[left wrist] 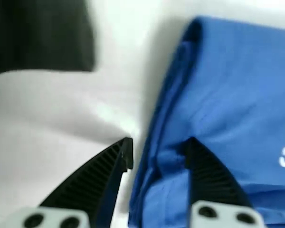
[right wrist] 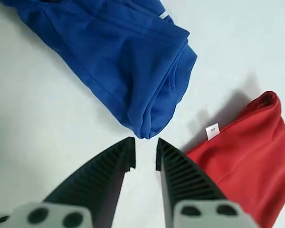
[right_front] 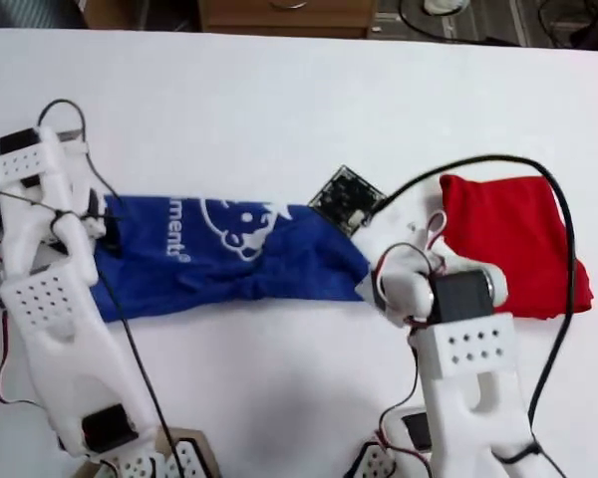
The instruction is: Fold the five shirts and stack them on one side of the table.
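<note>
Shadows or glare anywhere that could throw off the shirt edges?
High view: even light on the table, no glare. Left wrist view: bright sheen on the table beside the blue shirt, dark shadow along its edge. Right wrist view: soft shadow on the table beside the red shirt.

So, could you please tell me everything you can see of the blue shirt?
The blue shirt is soft cloth with white print, folded into a long, rumpled band lying flat on the table. The open left hand straddles its layered edge at one end; the right hand sits just off the other end, near the red shirt.
</note>
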